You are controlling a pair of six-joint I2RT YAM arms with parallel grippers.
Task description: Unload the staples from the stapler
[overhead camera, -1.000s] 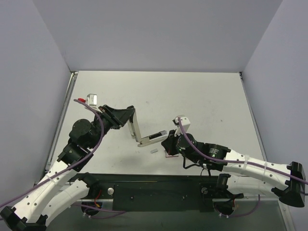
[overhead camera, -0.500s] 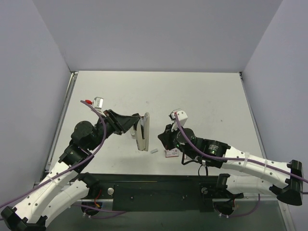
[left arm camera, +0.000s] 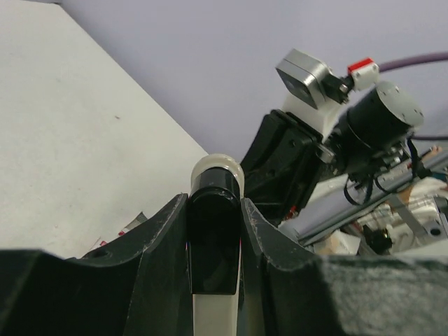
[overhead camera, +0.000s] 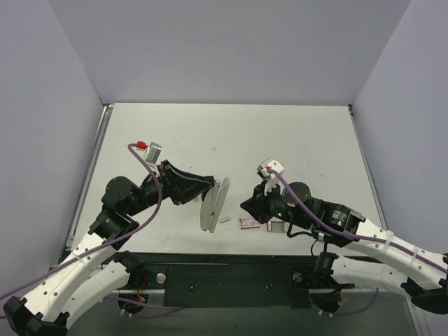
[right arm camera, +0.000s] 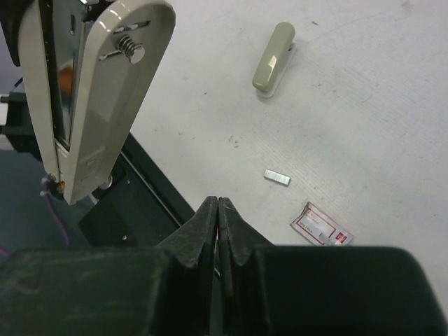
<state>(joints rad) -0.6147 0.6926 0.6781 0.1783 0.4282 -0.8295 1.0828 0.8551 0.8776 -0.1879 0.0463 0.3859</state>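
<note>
The left gripper (left arm camera: 213, 204) is shut tight on the stapler (overhead camera: 210, 210) and holds it up above the table (overhead camera: 294, 140). From the top, the stapler looks like a long pale shape that points toward the near edge, and you cannot see how it is held. The left wrist view shows that part: the two black fingers (left arm camera: 164, 238) press on both sides of the stapler's black end, and a round cream tip sticks out past them. Behind it you see the right arm (left arm camera: 287, 164) close by. The right wrist view shows the stapler from the side. Its two cream halves stand a little apart, with a silver rail between them and a small spring on the outside of one. In that view the right gripper (right arm camera: 218, 204) has its two tips pressed together and holds nothing. It hangs over the near part of the table. The staples (right arm camera: 277, 177) are a tiny grey strip lying flat on the table, near the red box (right arm camera: 320, 224) but not touching it. From the top, the staples lie between the stapler and the red box. The top view also shows a small pale box (overhead camera: 277, 225) beside the red box, right by the right arm. The right wrist view alone shows a small pale thing (right arm camera: 274, 57) shaped like a stapler lying farther off on the table.
</note>
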